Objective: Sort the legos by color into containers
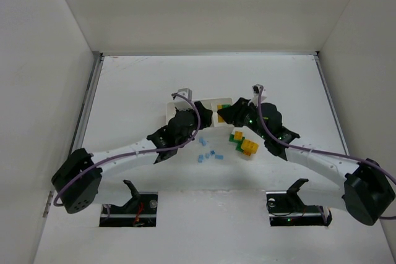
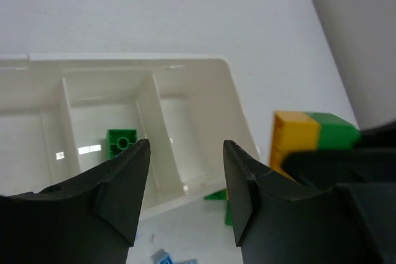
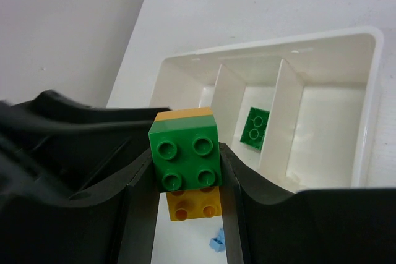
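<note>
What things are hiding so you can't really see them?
- Top view: arms cover most of the white tray; the light blue bricks are too small to count.
- Left wrist view: a jaw hides the green brick's bottom; the picture edge cuts off one end compartment.
- Right wrist view: the held green-and-yellow stack blocks part of an end compartment.

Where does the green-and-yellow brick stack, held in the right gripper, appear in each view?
Top external: the brick stack is near the picture's centre, slightly to the right.
Left wrist: at the right edge, just beyond the right wall of the tray.
Right wrist: in the centre, clamped in the right gripper.
Shared landmark: the white tray.
</note>
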Controlling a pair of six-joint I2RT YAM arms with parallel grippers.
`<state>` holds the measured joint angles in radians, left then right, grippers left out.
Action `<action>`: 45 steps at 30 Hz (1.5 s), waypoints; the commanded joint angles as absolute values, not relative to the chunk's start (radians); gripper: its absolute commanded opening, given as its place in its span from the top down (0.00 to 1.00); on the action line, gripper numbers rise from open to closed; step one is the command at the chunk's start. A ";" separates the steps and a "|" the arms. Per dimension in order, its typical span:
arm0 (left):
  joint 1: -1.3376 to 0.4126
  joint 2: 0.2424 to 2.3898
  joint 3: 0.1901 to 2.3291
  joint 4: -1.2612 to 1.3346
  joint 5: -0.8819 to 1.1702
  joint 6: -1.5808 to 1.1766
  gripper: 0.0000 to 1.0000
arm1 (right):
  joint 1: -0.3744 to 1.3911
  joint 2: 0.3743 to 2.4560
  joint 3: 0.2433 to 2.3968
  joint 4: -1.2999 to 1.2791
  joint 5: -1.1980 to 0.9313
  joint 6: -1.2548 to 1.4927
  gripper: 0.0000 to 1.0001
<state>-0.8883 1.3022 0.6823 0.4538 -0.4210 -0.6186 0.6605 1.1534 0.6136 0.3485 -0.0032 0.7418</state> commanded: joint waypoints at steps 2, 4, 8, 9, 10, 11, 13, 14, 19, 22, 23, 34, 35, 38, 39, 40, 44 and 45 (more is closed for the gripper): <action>-0.970 1.181 0.617 0.492 -0.430 -0.595 0.55 | 0.653 1.183 0.635 0.403 0.017 0.785 0.82; -1.004 1.149 0.580 0.506 -0.430 -0.586 0.55 | 0.647 1.198 0.644 0.403 0.018 0.808 0.82; -1.048 1.123 0.543 0.551 -0.420 -0.565 0.53 | 0.631 1.221 0.658 0.403 0.018 0.853 0.82; -1.053 1.129 0.543 0.555 -0.414 -0.558 0.53 | 0.628 1.221 0.658 0.405 0.018 0.865 0.82; -1.058 1.138 0.548 0.561 -0.408 -0.552 0.52 | 0.627 1.221 0.661 0.405 0.017 0.874 0.82; -1.061 1.149 0.551 0.566 -0.407 -0.546 0.51 | 0.627 1.221 0.666 0.405 0.014 0.882 0.82; -1.067 1.170 0.561 0.590 -0.407 -0.532 0.48 | 0.631 1.223 0.675 0.400 0.011 0.888 0.81; -1.068 1.180 0.564 0.607 -0.407 -0.523 0.47 | 0.633 1.224 0.678 0.399 0.014 0.888 0.81; -1.071 1.219 0.568 0.722 -0.403 -0.491 0.43 | 0.660 1.230 0.670 0.408 0.023 0.929 0.81; -1.075 1.242 0.569 0.756 -0.411 -0.483 0.44 | 0.670 1.235 0.661 0.431 0.012 0.954 0.80; -1.075 1.247 0.571 0.764 -0.414 -0.482 0.44 | 0.673 1.235 0.658 0.439 0.009 0.962 0.80; -1.070 1.269 0.542 0.862 -0.526 -0.491 0.54 | 0.705 1.207 0.630 0.462 0.008 1.008 0.80; -1.070 1.273 0.541 0.868 -0.528 -0.491 0.56 | 0.708 1.206 0.627 0.465 0.008 1.014 0.80; -1.076 1.285 0.543 0.871 -0.532 -0.492 0.61 | 0.714 1.193 0.620 0.472 0.006 1.031 0.79; -1.076 1.287 0.543 0.871 -0.532 -0.492 0.62 | 0.714 1.187 0.618 0.474 0.003 1.032 0.79; -1.076 1.289 0.543 0.871 -0.532 -0.492 0.65 | 0.714 1.181 0.617 0.474 0.000 1.034 0.79; -1.076 1.275 0.538 0.864 -0.548 -0.485 0.80 | 0.716 1.160 0.609 0.472 -0.003 1.037 0.79; -1.076 1.270 0.535 0.859 -0.552 -0.482 0.84 | 0.716 1.155 0.607 0.471 -0.003 1.038 0.78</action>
